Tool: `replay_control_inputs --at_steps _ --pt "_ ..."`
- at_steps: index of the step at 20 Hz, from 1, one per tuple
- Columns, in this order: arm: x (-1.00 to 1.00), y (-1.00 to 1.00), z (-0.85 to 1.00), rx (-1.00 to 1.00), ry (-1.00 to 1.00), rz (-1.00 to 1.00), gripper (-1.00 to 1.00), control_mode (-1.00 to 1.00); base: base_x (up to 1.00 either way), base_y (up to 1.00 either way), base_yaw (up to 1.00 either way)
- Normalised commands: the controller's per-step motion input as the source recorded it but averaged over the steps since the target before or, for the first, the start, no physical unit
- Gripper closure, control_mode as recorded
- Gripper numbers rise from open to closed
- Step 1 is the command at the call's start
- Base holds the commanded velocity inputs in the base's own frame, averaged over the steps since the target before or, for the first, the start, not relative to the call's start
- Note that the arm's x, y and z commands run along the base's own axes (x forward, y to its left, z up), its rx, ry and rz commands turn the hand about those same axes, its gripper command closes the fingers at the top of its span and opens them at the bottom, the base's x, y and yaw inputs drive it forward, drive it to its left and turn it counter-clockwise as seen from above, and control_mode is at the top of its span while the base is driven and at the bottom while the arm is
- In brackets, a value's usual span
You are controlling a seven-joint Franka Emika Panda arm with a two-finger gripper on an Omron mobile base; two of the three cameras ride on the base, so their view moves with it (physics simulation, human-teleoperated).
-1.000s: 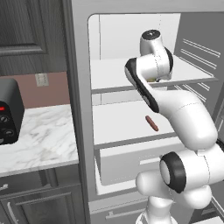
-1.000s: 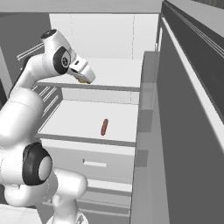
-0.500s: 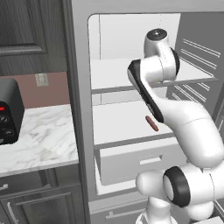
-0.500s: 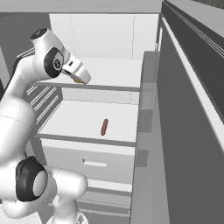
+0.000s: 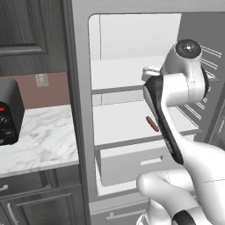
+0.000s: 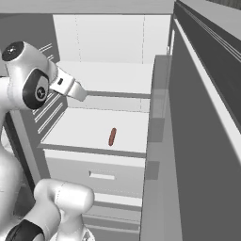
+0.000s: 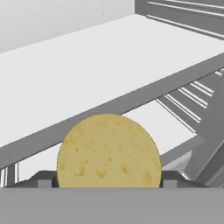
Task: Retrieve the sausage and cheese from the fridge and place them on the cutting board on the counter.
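1. Cheese point(image 7: 108, 151): round yellow disc with small pits, seen in the hand view face-on, seated low between the two dark finger tips, which press against its left and right edges.
2. The gripper point(image 7: 108, 183) is closed onto the cheese to the width of the disc; the finger tips point(image 7: 43, 178) show at its left and right sides. In the right base view the hand point(image 6: 70, 87) is in front of the edge of the upper shelf, inside the open fridge point(image 6: 155, 94); the fingers themselves cannot be made out there.
3. Sausage point(image 6: 112, 136): reddish-brown cylinder lying flat on the lower white shelf point(image 6: 84, 129), above the drawer point(image 6: 94, 174), well apart from the hand. In the left base view it point(image 5: 152, 124) lies just beside the arm's dark forearm edge.
4. The fridge's door point(image 6: 207, 141) stands open at the right of the right base view; wire shelf rails point(image 6: 52, 110) show on the left side.
5. A marble top point(image 5: 39, 138) left of the fridge carries a black appliance point(image 5: 9, 112) at its left end, with a wall outlet point(image 5: 42, 79) behind.
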Motion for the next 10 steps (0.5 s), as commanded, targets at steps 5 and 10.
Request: replay_control_inputs --at_steps 5,10 --pt "-0.99 0.26 0.56 0.00 0.08 0.24 1.00 -1.00 0.00 0.00 0.00" --pt "-0.94 0.37 0.16 0.00 0.10 0.21 1.00 -1.00 0.00 0.00 0.00"
